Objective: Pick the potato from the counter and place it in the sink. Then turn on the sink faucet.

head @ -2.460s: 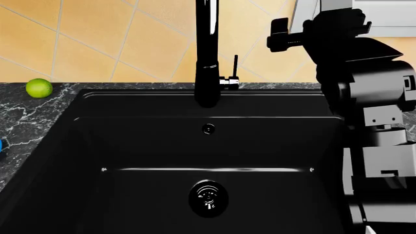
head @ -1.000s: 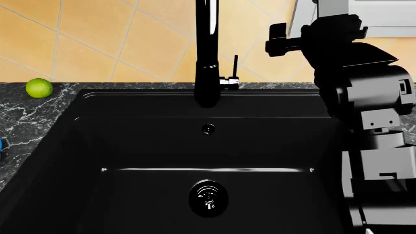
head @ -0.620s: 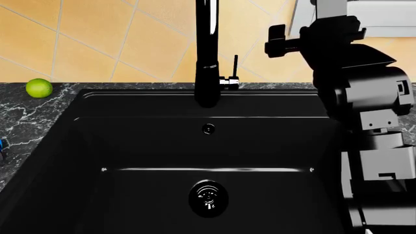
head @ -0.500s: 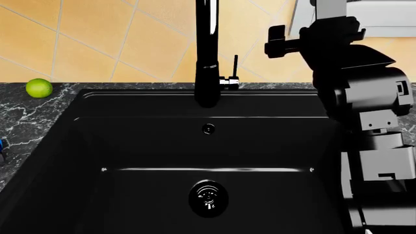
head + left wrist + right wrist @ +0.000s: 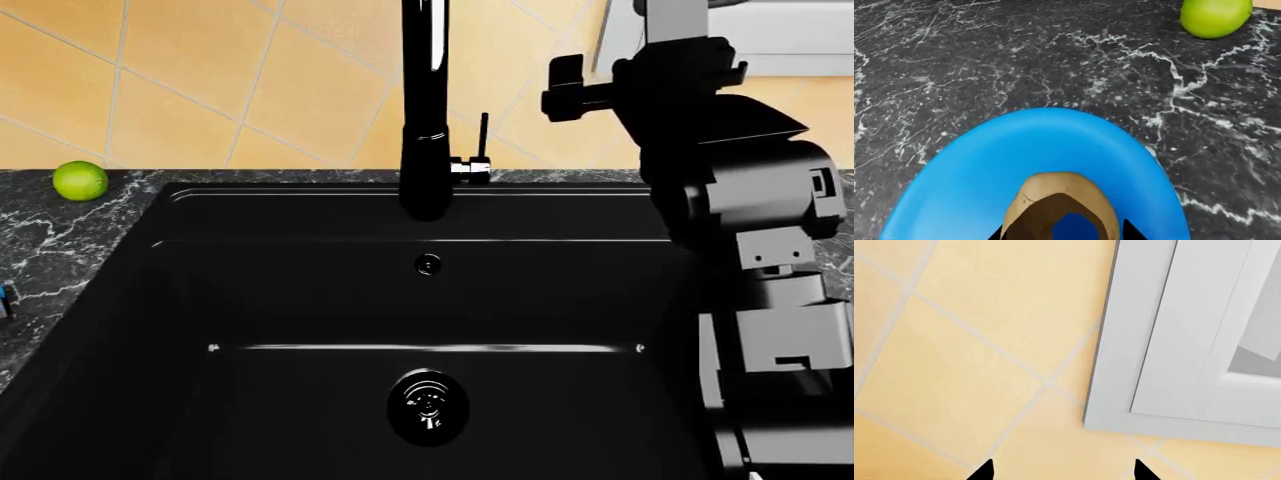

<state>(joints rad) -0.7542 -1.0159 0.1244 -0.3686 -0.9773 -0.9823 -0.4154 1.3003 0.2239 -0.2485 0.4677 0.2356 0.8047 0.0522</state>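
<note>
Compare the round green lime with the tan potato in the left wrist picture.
The round green lime is bright and sits directly on the dark marble counter; the tan potato is dull brown and lies on a blue plate. The potato is right by the camera, the lime farther off. Both look smooth-skinned.

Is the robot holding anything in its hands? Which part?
The right gripper is open and empty. The left gripper has its tips on either side of the potato's near end, over a blue dish; whether they grip it cannot be told.
</note>
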